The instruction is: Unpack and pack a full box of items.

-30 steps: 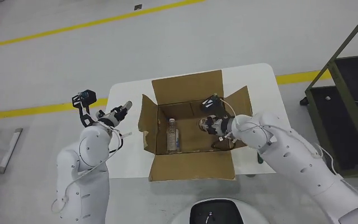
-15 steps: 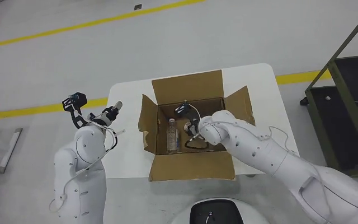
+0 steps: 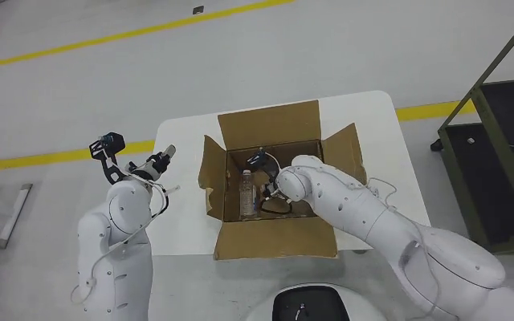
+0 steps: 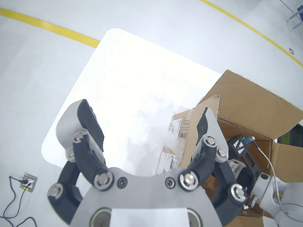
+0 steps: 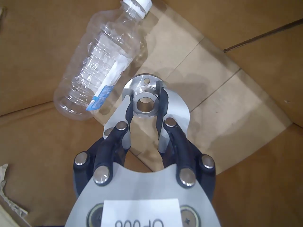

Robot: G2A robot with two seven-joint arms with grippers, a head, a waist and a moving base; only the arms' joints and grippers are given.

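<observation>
The right fingers point(image 5: 162, 106) clench a metal flange point(image 5: 142, 83), having swung from the box's right side to its middle, just beside the lying plastic bottle point(image 5: 99, 72). Packing the box point(image 3: 269, 120) seems under way, with a release likely next. The left fingers point(image 4: 91, 124) hang spread over the bench's point(image 4: 123, 72) left edge.

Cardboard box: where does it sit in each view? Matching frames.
Top view: cardboard box centred on the white table, flaps open, right arm down inside it.
Left wrist view: cardboard box beyond the open left gripper.
Right wrist view: cardboard box floor and walls behind the right gripper, jaws shut on a metal flange.
Shared landmark: the right arm's wrist inside the box.
</observation>
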